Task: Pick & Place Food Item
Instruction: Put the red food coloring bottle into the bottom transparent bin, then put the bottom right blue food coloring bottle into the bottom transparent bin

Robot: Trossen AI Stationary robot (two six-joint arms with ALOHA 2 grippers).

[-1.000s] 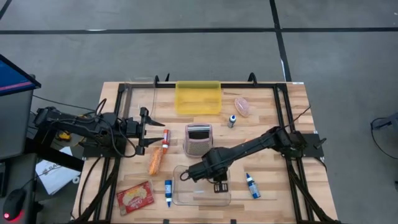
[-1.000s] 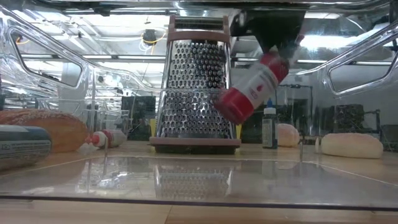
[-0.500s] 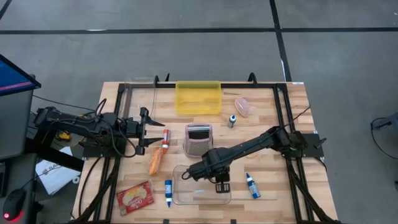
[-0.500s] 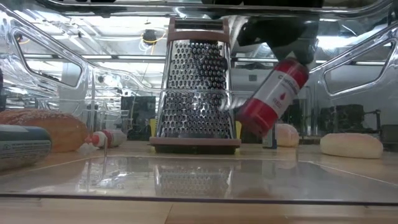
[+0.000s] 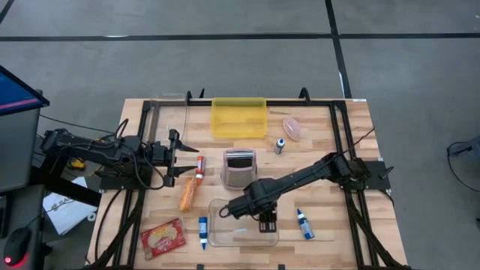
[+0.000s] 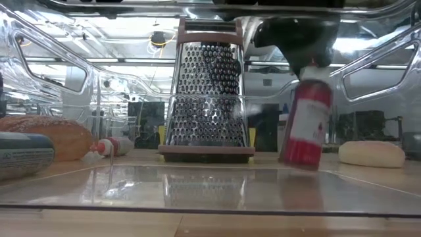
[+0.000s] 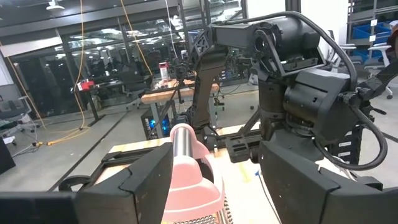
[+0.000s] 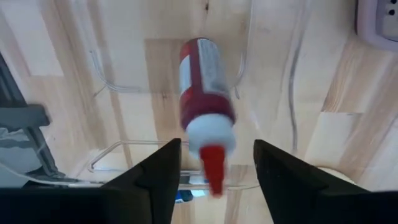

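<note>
A red bottle point(image 6: 306, 122) with a white shoulder and a red nozzle stands upright and blurred inside the clear tray point(image 5: 225, 238), its base down at the tray's floor. My right gripper point(image 5: 266, 223) points down right above it and is open. In the right wrist view the bottle's nozzle point(image 8: 213, 171) lies between the two fingers and apart from both. My left gripper point(image 5: 174, 154) waits open at the table's left side, pointing level toward the right.
A metal grater point(image 5: 239, 169) stands just beyond the tray. A yellow bin point(image 5: 239, 118) sits at the far edge. A bread loaf point(image 5: 187, 195), a red packet point(image 5: 163, 238), another red bottle point(image 5: 199, 168) and small blue-capped bottles point(image 5: 304, 223) lie around the tray.
The red bottle hung tilted under my right gripper, base toward the grater. It has swung upright and sunk to the tray's floor as the gripper let go. The gripper itself has stayed over the tray.
</note>
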